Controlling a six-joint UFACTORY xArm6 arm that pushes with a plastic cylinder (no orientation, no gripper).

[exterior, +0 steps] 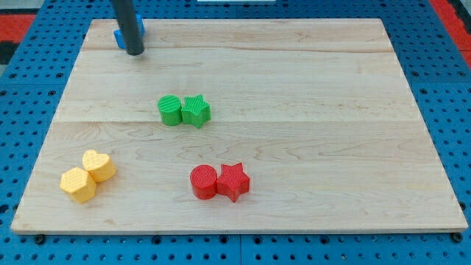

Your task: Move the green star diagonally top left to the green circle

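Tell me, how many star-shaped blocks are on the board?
2: the green star mid-board, touching the green circle; the red star lower, beside the red circle.

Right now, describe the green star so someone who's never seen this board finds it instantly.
Start at the wooden board and go to its middle, slightly toward the view's top, where two green blocks sit touching. The green star is the one on the view's right of that pair, against the green circle. Its pointed outline sets it apart from the circle, its colour from the red star nearer the view's bottom.
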